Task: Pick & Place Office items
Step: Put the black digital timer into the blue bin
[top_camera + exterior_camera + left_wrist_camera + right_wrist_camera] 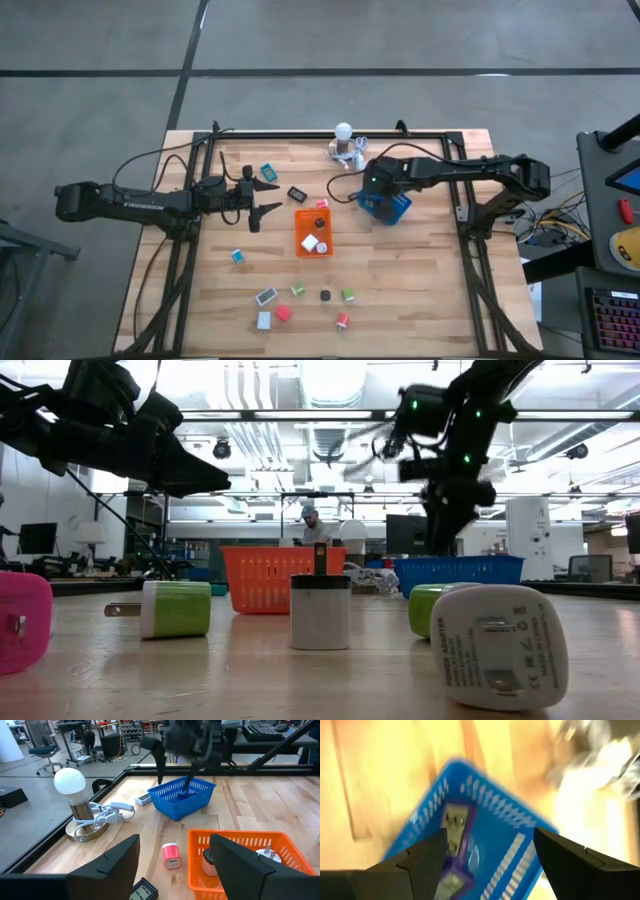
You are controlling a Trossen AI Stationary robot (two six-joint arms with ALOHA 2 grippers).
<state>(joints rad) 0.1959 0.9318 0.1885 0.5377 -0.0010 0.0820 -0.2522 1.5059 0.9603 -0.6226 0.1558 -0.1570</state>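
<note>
Small office items lie scattered on the wooden table: a teal one (268, 171), a black one (298, 192) and several near the front edge (297, 290). A pink one (171, 856) lies ahead of my left gripper (173, 840), which hovers open and level left of the orange tray (300, 232). That tray holds white and black pieces (311, 242). My right gripper (490, 865) points steeply down over the blue tray (490, 795), open, its fingers (160, 760) clear above the rim. A purple and white item (455, 847) lies inside the blue tray.
A white bulb lamp with coiled cables (346, 145) stands at the far edge beside the blue tray (400, 212). A black frame (300, 134) borders the table. In the low view, chargers (175, 608) and a white adapter (500, 645) lie close to the front.
</note>
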